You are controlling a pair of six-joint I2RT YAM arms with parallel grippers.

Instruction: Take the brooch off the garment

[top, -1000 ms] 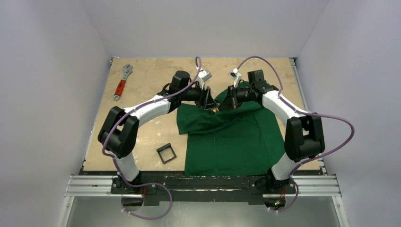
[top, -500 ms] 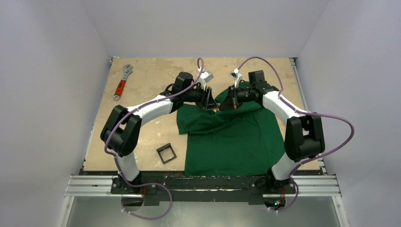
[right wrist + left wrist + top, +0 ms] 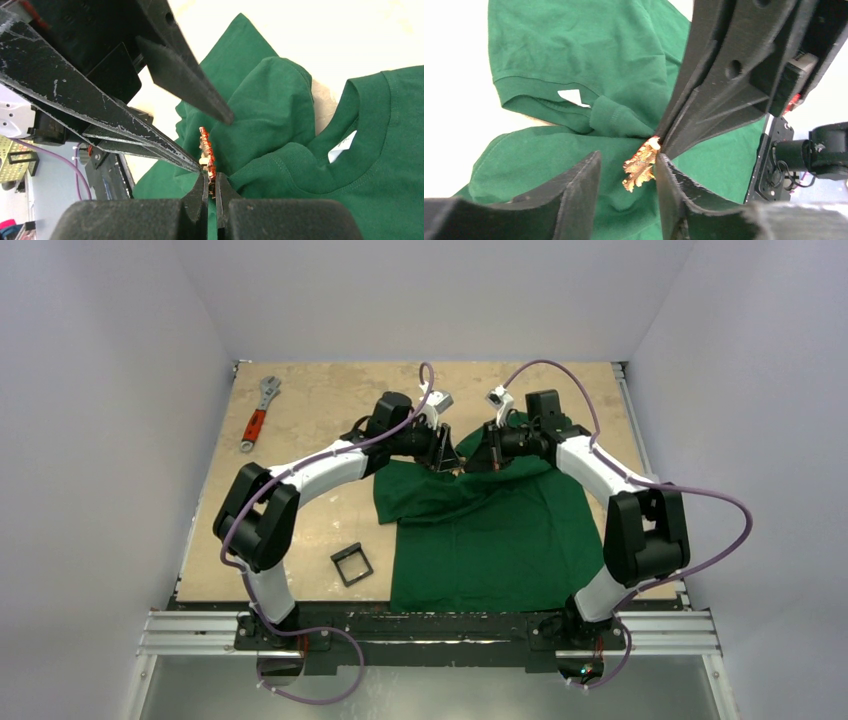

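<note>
Orange-red brooch (image 3: 640, 167) on green garment (image 3: 574, 60), grasping step: right gripper (image 3: 210, 180) pinched shut at its end, left gripper (image 3: 628, 159) open astride it, next needing closure, then pull.

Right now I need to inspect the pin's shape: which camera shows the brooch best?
The left wrist view: the brooch faces the camera, its jagged leaf outline clear against the shirt. The right wrist view shows it edge-on, a thin red strip. The top view shows only a tiny speck.
</note>
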